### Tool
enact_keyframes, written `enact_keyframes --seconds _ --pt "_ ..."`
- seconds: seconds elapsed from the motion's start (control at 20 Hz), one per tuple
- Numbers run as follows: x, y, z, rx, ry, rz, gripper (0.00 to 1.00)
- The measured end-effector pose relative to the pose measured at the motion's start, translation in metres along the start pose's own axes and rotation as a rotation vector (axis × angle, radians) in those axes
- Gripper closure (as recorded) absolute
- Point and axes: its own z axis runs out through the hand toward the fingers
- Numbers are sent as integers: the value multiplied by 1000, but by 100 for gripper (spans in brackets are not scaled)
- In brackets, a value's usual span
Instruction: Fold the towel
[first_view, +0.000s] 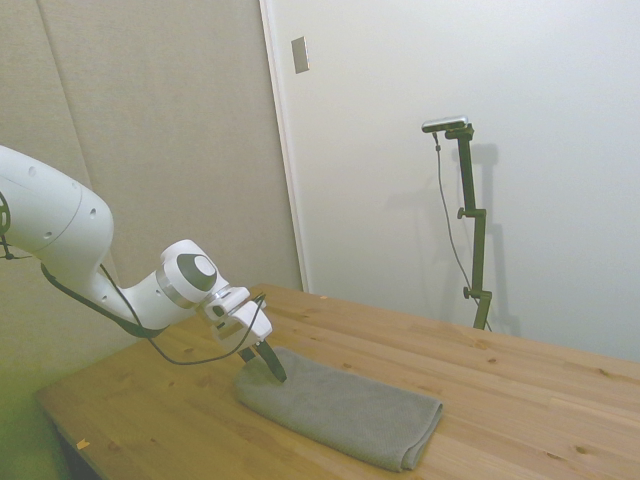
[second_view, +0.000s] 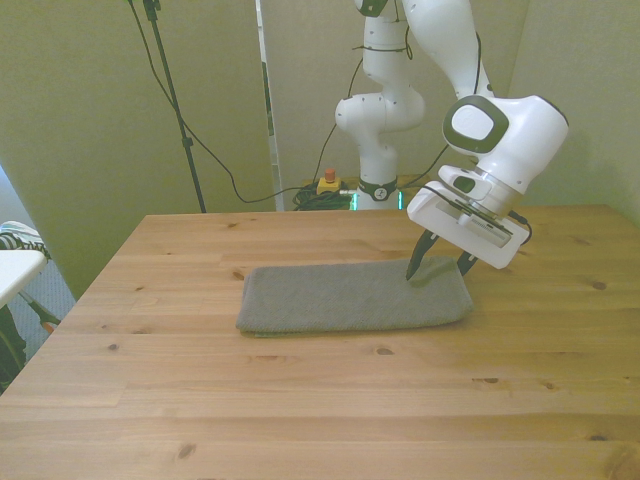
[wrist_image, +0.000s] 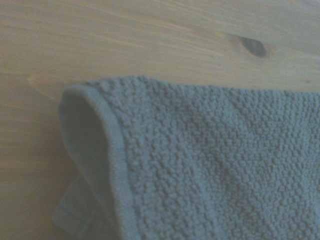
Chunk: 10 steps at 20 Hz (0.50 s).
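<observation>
Towel (second_view: 350, 296) flat on table (second_view: 320, 400); pincer (second_view: 440, 270) spread open over its end | far fingertip hidden

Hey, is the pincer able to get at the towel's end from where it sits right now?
Probably yes. The pincer is open and tilted down right at the towel's end on the front view's right, its fingers straddling that edge. Nothing else lies on the table near it.

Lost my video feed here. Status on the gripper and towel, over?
Gripper open, fingertips straddling the towel's end at the front view's right. Towel flat on the table, doubled, not lifted. Nothing in the way.
</observation>
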Motion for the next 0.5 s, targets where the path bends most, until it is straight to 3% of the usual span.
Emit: enact_keyframes --seconds 0.5 --pt "2 2 3 -4 -2 3 100"
